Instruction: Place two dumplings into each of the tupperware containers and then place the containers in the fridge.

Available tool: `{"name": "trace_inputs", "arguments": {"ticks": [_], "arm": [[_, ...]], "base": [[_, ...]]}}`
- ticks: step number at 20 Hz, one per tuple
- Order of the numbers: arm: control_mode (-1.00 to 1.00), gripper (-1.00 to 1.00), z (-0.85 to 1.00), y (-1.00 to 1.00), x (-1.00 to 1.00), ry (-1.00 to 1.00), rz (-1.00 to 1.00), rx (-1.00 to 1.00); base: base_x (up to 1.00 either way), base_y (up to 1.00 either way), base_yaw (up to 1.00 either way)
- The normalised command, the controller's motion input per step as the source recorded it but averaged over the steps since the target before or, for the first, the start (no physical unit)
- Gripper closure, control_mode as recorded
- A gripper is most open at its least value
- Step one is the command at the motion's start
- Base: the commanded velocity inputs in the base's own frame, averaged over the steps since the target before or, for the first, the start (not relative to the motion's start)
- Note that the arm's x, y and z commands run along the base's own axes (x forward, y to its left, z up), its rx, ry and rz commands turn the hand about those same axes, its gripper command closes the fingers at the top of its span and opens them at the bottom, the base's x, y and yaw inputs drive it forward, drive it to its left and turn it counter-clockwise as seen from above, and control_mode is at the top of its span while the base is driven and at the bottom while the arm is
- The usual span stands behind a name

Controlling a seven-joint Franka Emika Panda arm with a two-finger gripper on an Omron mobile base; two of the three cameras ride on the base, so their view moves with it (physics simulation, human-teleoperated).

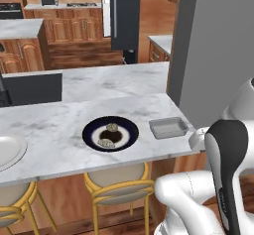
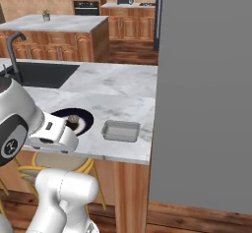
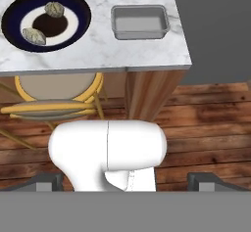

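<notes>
- Dumplings (image 3: 54, 9) come first in this job, and two of them lie on the round dark plate (image 3: 12, 33) on the marble desk (image 3: 98, 55), up and to the left in the hand view.
- Fingers (image 3: 46, 181) stand wide apart and hold nothing; the two dark tips sit at the bottom of the hand view, over the wooden floor (image 3: 206, 123) and well short of the desk's edge.
- From the fingers, the desk lies ahead and the dumplings lie ahead and to the left, well apart from them; the hand must reach forward over the edge before it can drop on either one.
- The second dumpling (image 3: 34, 35) lies lower on the plate, nearer the desk's front edge, so I judge it the nearer of the two.
- One tupperware container (image 3: 140, 22) sits just to the right of the plate, apart from it, empty, with its long axis running along the desk's front edge.
- Plate and container are side by side, so the carry from one to the other looks like a short sideways move.
- Beyond the container rises a tall flat grey panel (image 2: 206, 94); a dark fridge (image 1: 124, 16) with a grey bar handle stands far back in the kitchen.
- A yellow stool (image 3: 54, 99) stands under the desk below the plate.
</notes>
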Motion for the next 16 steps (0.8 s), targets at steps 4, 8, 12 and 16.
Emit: {"name": "trace_inputs", "arguments": {"ticks": [4, 8, 12, 16], "arm": [[1.0, -1.0, 0.0, 0.0, 0.0, 0.0, 0.0, 0.0], [-1.0, -1.0, 0.0, 0.37, 0.89, 0.05, 0.02, 0.0], [-1.0, -1.0, -0.02, 0.74, 1.0, 0.17, 0.17, 0.02], [-1.0, -1.0, -0.23, 0.61, 0.99, 0.23, 0.31, 0.05]], "base": [[0.63, 0.0, 0.0], [0.0, 0.0, 0.0], [0.0, 0.0, 0.0], [0.0, 0.0, 0.0]]}}
